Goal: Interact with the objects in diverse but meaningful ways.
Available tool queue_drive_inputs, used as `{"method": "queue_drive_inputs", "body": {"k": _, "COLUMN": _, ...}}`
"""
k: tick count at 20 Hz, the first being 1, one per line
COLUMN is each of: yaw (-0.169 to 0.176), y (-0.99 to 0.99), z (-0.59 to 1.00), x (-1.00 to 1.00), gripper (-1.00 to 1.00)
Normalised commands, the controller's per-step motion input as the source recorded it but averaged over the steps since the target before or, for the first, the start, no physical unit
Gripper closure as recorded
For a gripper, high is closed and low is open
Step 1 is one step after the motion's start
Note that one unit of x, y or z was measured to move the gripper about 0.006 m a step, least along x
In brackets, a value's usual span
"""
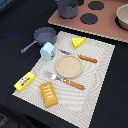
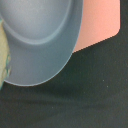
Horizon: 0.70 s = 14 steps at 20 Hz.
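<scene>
Lying on a pale striped mat over a black table: cheese wedge at the far edge; light blue carton beside the grey saucepan, whose handle points toward the exterior view's left. Round tan plate mid-mat, knife beyond it, fork on its near side. Yellow red-labelled box at the mat's left edge; bread block near the front. Pink toy stove behind, grey pot on it. Wrist view: large grey bowl rim over the pink stove corner and black surface. Gripper not visible; pincer state cannot be told.
</scene>
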Motion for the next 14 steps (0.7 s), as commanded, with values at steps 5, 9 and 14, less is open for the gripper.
{"method": "queue_drive_inputs", "body": {"k": 5, "yaw": -0.112, "y": 0.0, "z": -0.31, "x": -0.04, "gripper": -1.0}}
{"method": "queue_drive_inputs", "body": {"k": 9, "yaw": -0.104, "y": 0.0, "z": -0.28, "x": -0.06, "gripper": -1.0}}
{"method": "queue_drive_inputs", "body": {"k": 14, "yaw": -0.087, "y": 0.0, "z": -0.28, "x": -0.08, "gripper": -1.0}}
